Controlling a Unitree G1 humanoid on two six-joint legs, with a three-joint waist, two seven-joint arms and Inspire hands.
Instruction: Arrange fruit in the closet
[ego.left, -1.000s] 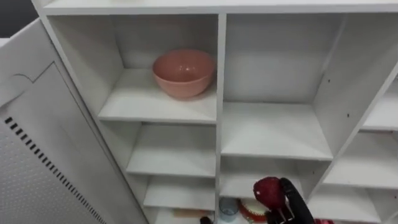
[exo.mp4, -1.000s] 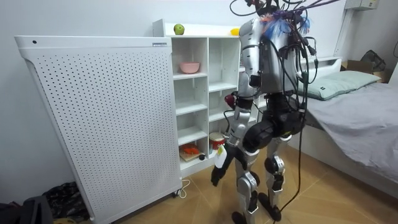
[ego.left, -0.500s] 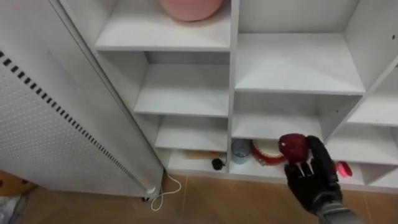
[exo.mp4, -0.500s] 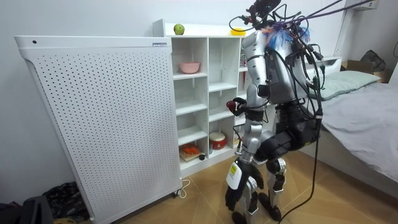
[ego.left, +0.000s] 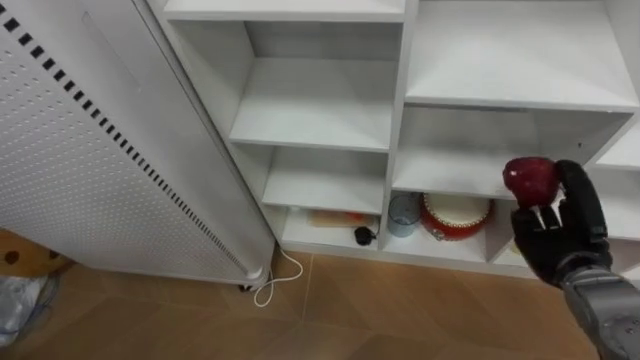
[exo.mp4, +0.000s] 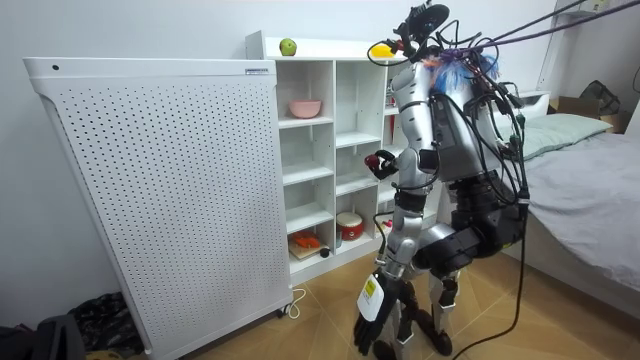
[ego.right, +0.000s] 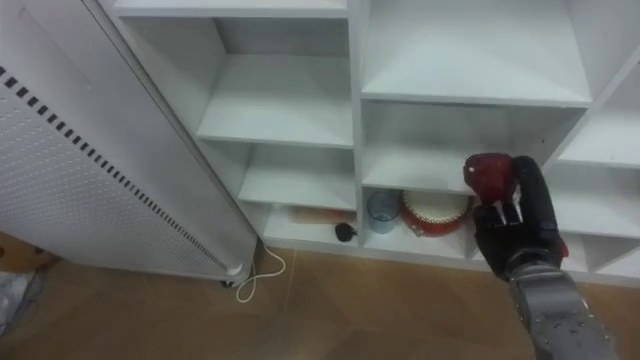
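Well, from where I stand the job looks barely begun. The robot is planted right in front of the open closet (ego.left: 399, 112), knees bent and leaning in, with the bed (exo.mp4: 580, 190) behind it and the big perforated panel standing at its left. Its right hand (ego.left: 558, 240) is raised before the lower shelves with the fingers curled up around a dark red fruit (ego.left: 529, 180), which sits gripped at the fingertips, clear of every shelf board. So that fruit is in the hand and not yet in the closet. Its left hand (exo.mp4: 368, 325) hangs low beside the legs, close to the floor. The shelves just in front of the fruit are bare white boards. The bottom compartment below it holds a red drum (ego.left: 455, 215) and a pale cup (ego.left: 403, 212) just beside it, which are no fruit at all. Higher up, a pink bowl (exo.mp4: 305, 107) stands alone on a shelf, and I cannot tell whether anything lies in it. A green fruit (exo.mp4: 288, 47) and something yellow (exo.mp4: 379, 50) rest on top of the closet, well apart. I would judge that those remain to be brought down and shelved once the red one has been set on a board and let go.
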